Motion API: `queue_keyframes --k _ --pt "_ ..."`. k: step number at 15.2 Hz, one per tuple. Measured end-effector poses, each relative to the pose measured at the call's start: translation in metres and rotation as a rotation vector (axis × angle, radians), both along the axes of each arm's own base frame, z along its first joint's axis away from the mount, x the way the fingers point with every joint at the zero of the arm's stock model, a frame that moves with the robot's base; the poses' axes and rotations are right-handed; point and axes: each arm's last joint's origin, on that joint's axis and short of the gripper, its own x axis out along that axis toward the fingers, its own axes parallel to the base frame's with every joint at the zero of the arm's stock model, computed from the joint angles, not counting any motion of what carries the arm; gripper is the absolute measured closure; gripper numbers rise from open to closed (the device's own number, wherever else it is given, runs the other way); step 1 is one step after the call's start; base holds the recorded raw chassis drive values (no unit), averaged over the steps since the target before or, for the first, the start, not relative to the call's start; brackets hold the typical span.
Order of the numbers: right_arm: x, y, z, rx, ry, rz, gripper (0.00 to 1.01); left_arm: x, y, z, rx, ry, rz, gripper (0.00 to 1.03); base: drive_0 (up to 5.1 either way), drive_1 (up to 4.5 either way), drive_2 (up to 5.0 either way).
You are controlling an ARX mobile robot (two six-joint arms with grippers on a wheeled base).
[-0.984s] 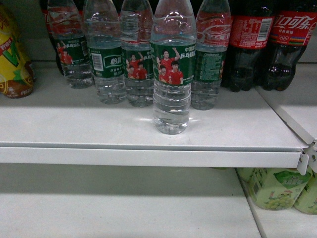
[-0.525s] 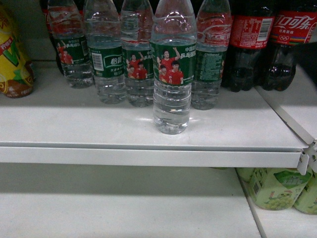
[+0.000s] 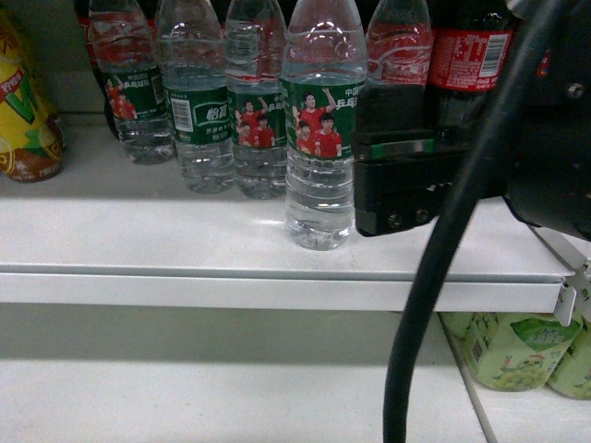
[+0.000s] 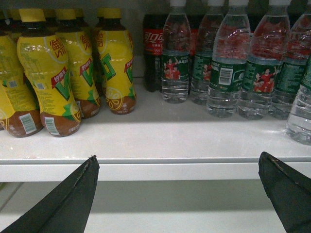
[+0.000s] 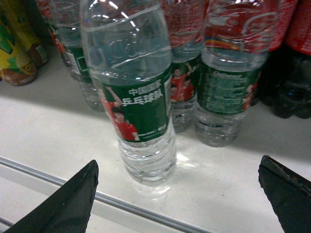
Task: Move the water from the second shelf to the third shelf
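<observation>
The water (image 3: 320,138) is a clear ribbed bottle with a green athlete label, standing upright near the front of a white shelf (image 3: 185,245), ahead of a row of like bottles (image 3: 199,101). My right gripper (image 3: 395,183) hovers just right of it at label height. In the right wrist view the water (image 5: 138,97) stands ahead and left of centre, with the right gripper (image 5: 177,162) open and holding nothing. My left gripper (image 4: 178,157) is open in front of the shelf edge, also holding nothing; the water (image 4: 301,114) is at that view's far right.
Yellow tea bottles (image 4: 43,73) fill the shelf's left, dark cola bottles (image 3: 466,74) its right. A lower shelf (image 3: 231,388) carries pale green drinks (image 3: 517,346) at the right. My right arm's black cable (image 3: 434,277) hangs across the shelf front.
My right arm and its cable have come into the head view from the right, stopping beside the front water bottle. The bottles have not moved.
</observation>
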Motion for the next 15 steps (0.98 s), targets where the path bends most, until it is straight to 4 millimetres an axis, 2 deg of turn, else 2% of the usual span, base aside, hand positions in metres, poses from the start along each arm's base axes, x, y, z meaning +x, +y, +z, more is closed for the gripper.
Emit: queue_keyframes --k 3,7,15 --pt "0.009 0.016 0.003 0.03 0.021 0.079 0.03 0.0 0.0 0.0 0.0 0.0 0.0 0.05 0.0 0.0 0.0" --pt "0.018 0.026 0.003 0.04 0.032 0.111 0.03 0.0 0.0 0.0 0.0 0.0 0.0 0.05 0.0 0.0 0.0" --pt "0.055 0.047 -0.006 0.066 0.067 0.047 0.03 0.0 0.0 0.0 0.0 0.0 0.0 0.05 0.0 0.0 0.0"
